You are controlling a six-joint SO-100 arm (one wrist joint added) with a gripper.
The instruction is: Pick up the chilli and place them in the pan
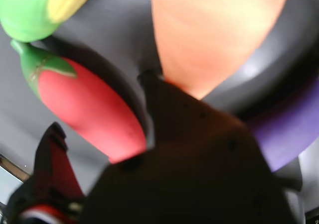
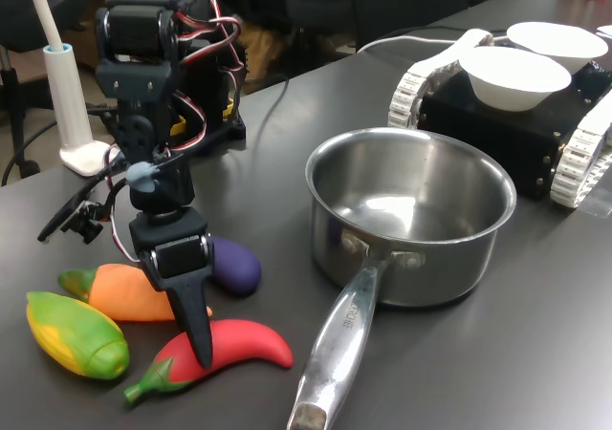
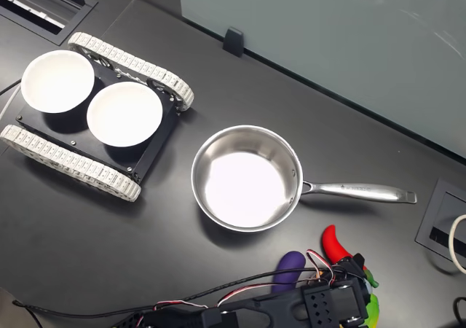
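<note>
The chilli [image 2: 244, 344], glossy red with a green stem cap, lies on the dark table in front of the arm; in the second exterior view only its red tip [image 3: 333, 241] shows. My gripper [image 2: 199, 346] is lowered onto it and stands open. In the wrist view the chilli [image 1: 92, 112] lies between the two jaws, and my gripper [image 1: 99, 102] has one jaw on each side of it. The pan [image 2: 430, 258], shiny steel and empty, stands to the first exterior view's right, its long handle pointing toward the chilli. The pan [image 3: 244, 186] appears from above too.
An orange carrot [image 2: 124, 291], a purple eggplant [image 2: 234, 263] and a green-yellow corn cob [image 2: 76, 334] crowd close around the chilli. A black tracked vehicle [image 3: 44, 149] carrying two white bowls [image 2: 516, 76] stands beyond the pan. A white lamp base [image 2: 76, 148] sits behind the arm.
</note>
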